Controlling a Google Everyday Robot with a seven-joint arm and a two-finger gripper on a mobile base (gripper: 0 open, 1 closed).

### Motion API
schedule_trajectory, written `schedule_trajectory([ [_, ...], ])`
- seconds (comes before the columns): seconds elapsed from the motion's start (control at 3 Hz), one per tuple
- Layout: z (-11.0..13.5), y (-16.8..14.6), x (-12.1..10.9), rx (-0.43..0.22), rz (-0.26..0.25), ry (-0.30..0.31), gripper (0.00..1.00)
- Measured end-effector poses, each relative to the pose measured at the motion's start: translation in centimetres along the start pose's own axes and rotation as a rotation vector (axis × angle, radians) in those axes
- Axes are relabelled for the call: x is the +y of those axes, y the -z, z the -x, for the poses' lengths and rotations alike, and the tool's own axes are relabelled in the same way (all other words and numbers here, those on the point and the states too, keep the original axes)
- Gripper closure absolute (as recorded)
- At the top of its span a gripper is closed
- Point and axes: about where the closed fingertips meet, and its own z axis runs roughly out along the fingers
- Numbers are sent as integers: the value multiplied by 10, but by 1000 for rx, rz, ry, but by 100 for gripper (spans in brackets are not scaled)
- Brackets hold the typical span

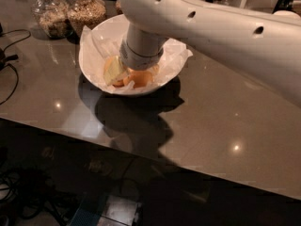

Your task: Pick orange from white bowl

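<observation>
table (211, 126): dark, glossy, nearest to us.
orange (141, 79): sitting in the bowl (89, 55), front side, on crumpled paper.
tip: I'd lift straight up and slowly, so the paper doesn't come along.
gripper (134, 69): down in the bowl right at the orange, hidden under the arm, so can't tell if it's clamped or loose.
jars (70, 13): behind the bowl, on the left.

Countertop (211, 126): bowl (89, 67), jars (87, 14); gripper (134, 73) in bowl
</observation>
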Motion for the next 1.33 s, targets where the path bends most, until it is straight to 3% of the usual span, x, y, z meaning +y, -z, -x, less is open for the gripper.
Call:
schedule_trajectory([
  [0.67,3,2,-20,-19,-43,-31,20],
  [1.33,-7,-8,-10,-8,-17,-48,25],
])
